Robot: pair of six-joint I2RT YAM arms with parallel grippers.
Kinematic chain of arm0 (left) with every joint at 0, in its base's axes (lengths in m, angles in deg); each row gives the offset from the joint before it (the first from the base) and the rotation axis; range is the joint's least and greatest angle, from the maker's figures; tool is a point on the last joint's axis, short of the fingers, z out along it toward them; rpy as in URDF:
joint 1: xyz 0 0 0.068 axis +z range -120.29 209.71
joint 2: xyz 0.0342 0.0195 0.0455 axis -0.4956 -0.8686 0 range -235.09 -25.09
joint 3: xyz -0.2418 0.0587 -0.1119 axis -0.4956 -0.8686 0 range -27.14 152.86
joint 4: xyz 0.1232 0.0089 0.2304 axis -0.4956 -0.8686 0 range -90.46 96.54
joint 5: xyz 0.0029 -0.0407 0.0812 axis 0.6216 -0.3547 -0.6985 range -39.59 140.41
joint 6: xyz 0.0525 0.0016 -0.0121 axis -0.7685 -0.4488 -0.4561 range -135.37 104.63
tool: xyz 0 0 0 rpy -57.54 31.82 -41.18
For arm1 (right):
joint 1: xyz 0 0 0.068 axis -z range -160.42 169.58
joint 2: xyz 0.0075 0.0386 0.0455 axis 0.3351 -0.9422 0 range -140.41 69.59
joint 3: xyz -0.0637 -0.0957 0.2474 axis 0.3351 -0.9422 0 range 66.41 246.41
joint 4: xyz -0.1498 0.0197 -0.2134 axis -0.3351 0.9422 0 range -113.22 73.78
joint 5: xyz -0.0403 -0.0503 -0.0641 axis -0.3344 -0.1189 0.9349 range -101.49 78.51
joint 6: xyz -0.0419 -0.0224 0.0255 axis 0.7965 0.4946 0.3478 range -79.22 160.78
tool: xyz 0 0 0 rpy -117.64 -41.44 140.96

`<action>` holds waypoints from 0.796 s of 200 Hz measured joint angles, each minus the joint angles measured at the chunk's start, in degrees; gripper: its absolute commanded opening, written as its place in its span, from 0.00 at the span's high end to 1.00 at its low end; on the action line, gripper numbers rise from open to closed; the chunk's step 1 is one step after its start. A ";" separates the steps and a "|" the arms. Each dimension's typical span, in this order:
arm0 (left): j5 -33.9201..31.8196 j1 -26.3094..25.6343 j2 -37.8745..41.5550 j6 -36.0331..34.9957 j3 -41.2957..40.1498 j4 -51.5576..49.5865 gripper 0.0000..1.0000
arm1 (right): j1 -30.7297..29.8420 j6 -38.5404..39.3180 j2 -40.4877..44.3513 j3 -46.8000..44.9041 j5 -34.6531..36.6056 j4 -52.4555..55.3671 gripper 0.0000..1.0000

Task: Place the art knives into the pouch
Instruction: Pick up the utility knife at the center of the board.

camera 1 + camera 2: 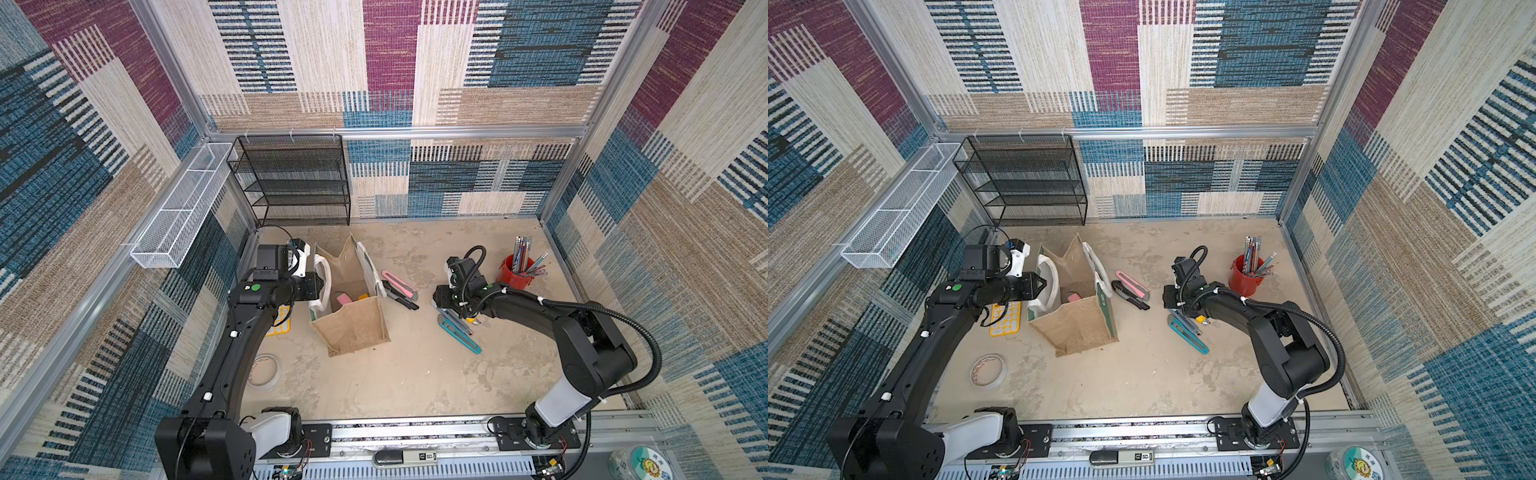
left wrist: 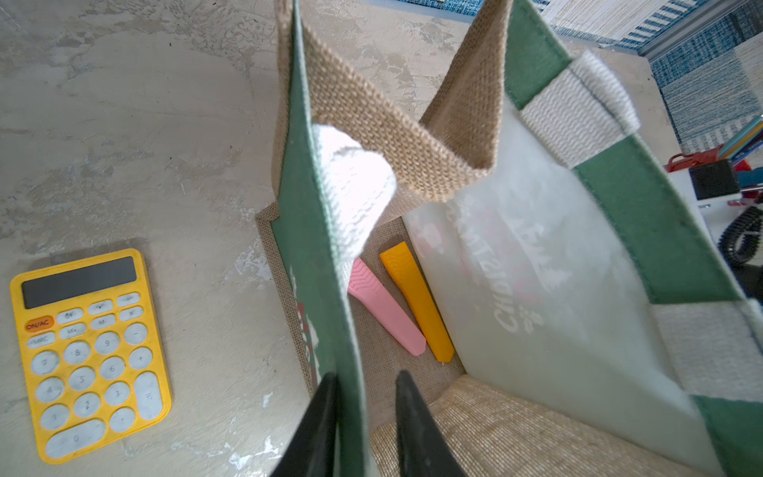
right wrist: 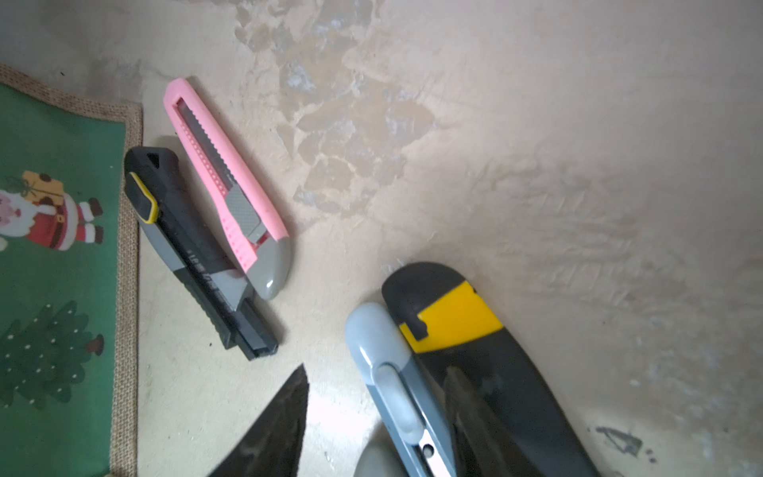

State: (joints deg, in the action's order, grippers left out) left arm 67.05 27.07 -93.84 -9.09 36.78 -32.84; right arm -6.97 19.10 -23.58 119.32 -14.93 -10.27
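Observation:
The pouch stands open on the table, with tan jute walls and a green Santa face. My left gripper is shut on its green-edged wall beside a white handle. A pink knife and a yellow one lie inside on the bottom. To the pouch's right, my right gripper reaches down open, astride a grey-blue art knife. A gap shows on one side; the other finger rests over a black and yellow knife.
A pink knife and a black knife lie side by side next to the pouch. A teal knife lies under my right arm. Also around are a yellow calculator, a tape roll, a red pen cup and a black mesh shelf.

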 measured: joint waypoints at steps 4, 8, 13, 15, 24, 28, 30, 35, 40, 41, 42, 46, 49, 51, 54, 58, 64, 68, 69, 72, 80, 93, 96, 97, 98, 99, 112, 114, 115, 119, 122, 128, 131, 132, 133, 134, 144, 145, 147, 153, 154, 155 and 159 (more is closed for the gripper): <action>0.00 0.00 0.00 0.00 0.00 0.00 0.72 | 0.00 -0.15 0.42 -0.42 -0.04 0.02 0.45; -0.02 0.00 0.00 0.00 0.00 0.00 0.72 | 0.00 -0.35 0.94 -0.98 -0.13 0.00 0.45; -0.02 0.00 0.00 0.00 0.00 0.00 0.72 | -0.02 -0.74 1.53 -1.62 -0.24 0.17 0.45; -0.02 0.00 0.00 0.00 0.00 0.00 0.72 | -0.02 -0.85 1.79 -1.90 -0.39 0.15 0.45; 0.00 0.00 -0.02 0.00 0.00 0.00 0.72 | -0.02 -1.42 2.86 -3.23 -0.61 0.20 0.45; 0.00 0.00 -0.02 0.00 0.00 0.00 0.72 | -0.02 -1.66 3.26 -3.74 -0.61 0.20 0.45; 0.00 0.00 -0.02 0.00 0.00 0.00 0.72 | -0.02 -1.77 3.37 -3.91 -0.63 0.20 0.45; 0.00 0.00 -0.04 0.00 0.00 0.00 0.72 | -0.02 -2.03 3.85 -4.68 -0.76 0.17 0.45; 0.00 0.00 -0.09 0.00 0.00 0.02 0.72 | -0.02 -2.32 4.11 -5.27 -1.05 0.20 0.45; 0.00 0.00 -0.11 0.00 0.00 0.02 0.72 | -0.02 -2.38 4.15 -5.35 -1.07 0.20 0.45; 0.00 0.00 -0.13 0.00 0.00 0.02 0.72 | -0.02 -2.43 4.20 -5.44 -1.11 0.22 0.45; 0.00 0.00 -0.15 0.00 0.00 0.02 0.72 | -0.02 -2.64 4.31 -5.90 -1.31 0.22 0.45; 0.00 0.00 -0.20 0.00 0.00 0.02 0.72 | -0.02 -2.84 4.37 -6.19 -1.53 0.17 0.44; 0.00 0.00 -0.22 0.00 0.00 0.02 0.72 | -0.02 -2.91 4.37 -6.36 -1.57 0.17 0.44; 0.02 0.00 -0.24 0.00 0.00 0.02 0.72 | -0.02 -3.08 4.37 -6.60 -1.77 0.15 0.44; 0.02 0.00 -0.26 0.00 0.00 0.02 0.72 | -0.02 -3.37 4.37 -6.91 -2.01 0.17 0.44; 0.02 0.00 -0.26 0.00 0.00 0.02 0.72 | -0.02 -3.65 4.37 -7.34 -2.27 0.17 0.44; 0.02 0.00 -0.26 0.00 0.00 0.02 0.72 | -0.02 -3.78 4.37 -7.58 -2.45 0.17 0.44; 0.02 0.00 -0.26 0.00 0.00 0.02 0.72 | -0.02 -3.78 4.37 -7.63 -2.49 0.17 0.44; 0.02 0.00 -0.26 0.00 0.00 0.02 0.72 | -0.02 -3.80 4.37 -7.82 -2.64 0.17 0.44; 0.02 0.00 -0.28 0.00 0.00 0.02 0.72 | 0.00 -3.98 4.31 -8.13 -2.84 -0.07 0.44; 0.04 0.00 -0.35 0.00 0.00 0.02 0.72 | 0.00 -4.22 3.98 -8.39 -3.23 -0.57 0.44; 0.04 0.00 -0.35 0.00 0.00 0.02 0.72 | 0.00 -4.17 3.89 -8.41 -3.41 -0.63 0.44; 0.04 0.00 -0.35 0.00 0.00 0.02 0.72 | 0.00 -4.15 3.85 -8.41 -3.48 -0.68 0.44; 0.04 0.00 -0.35 0.00 0.00 0.02 0.72 | 0.00 -4.15 3.80 -8.41 -3.50 -0.72 0.44; 0.04 0.00 -0.35 0.00 0.00 0.02 0.72 | 0.00 -4.20 3.78 -8.41 -3.50 -0.79 0.44; 0.04 0.00 -0.37 0.00 0.00 0.02 0.72 | -0.02 -4.20 3.39 -8.41 -3.61 -1.51 0.44; 0.04 0.00 -0.37 0.00 0.00 0.02 0.72 | -0.02 -4.17 3.32 -8.41 -3.63 -1.53 0.44; 0.04 0.00 -0.37 0.00 0.00 0.02 0.72 | -0.02 -4.17 3.28 -8.41 -3.63 -1.57 0.44; 0.04 0.02 -0.37 0.00 0.00 0.02 0.72 | -0.02 -4.17 3.10 -8.41 -3.63 -1.84 0.44; 0.04 0.02 -0.39 0.00 0.00 0.02 0.72 | -0.02 -4.17 2.99 -8.41 -3.65 -2.01 0.44; 0.04 0.02 -0.46 0.00 0.00 0.02 0.72 | -0.02 -4.15 2.73 -8.41 -3.98 -2.56 0.44; 0.04 0.02 -0.48 0.00 0.00 0.02 0.73 | -0.02 -4.17 2.62 -8.41 -4.02 -2.82 0.44; 0.04 0.02 -0.48 0.00 0.00 0.02 0.72 | -0.02 -4.17 2.58 -8.41 -4.02 -2.86 0.44; 0.04 0.02 -0.48 0.00 0.00 0.02 0.72 | -0.02 -4.17 2.54 -8.41 -4.02 -2.95 0.44; 0.04 0.02 -0.50 0.00 0.00 0.02 0.72 | -0.02 -4.17 2.49 -8.41 -4.02 -3.06 0.44; 0.04 0.02 -0.57 0.00 0.00 0.02 0.73 | -0.02 -4.17 2.34 -8.41 -4.04 -3.58 0.44; 0.04 0.02 -0.57 0.00 0.00 0.02 0.73 | -0.02 -4.17 2.34 -8.41 -4.04 -3.63 0.44; 0.04 0.02 -0.57 0.00 0.00 0.02 0.73 | -0.02 -4.17 2.32 -8.41 -4.07 -3.69 0.44; 0.04 0.02 -0.61 0.00 0.00 0.02 0.73 | -0.02 -4.17 2.32 -8.44 -4.09 -3.76 0.44; 0.04 0.02 -0.61 0.00 0.00 0.02 0.72 | -0.02 -4.17 2.32 -8.44 -4.09 -3.76 0.44; 0.04 0.02 -0.63 0.00 0.00 0.02 0.73 | -0.02 -4.17 2.32 -8.44 -4.09 -3.78 0.44; 0.07 0.02 -0.66 0.00 0.00 0.02 0.72 | -0.02 -4.17 2.32 -8.44 -4.09 -3.78 0.44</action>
State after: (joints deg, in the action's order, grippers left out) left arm 67.12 27.10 -94.50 -9.09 36.78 -32.82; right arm -6.99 14.93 -21.26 110.88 -19.02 -14.05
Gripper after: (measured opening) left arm 0.276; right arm 0.557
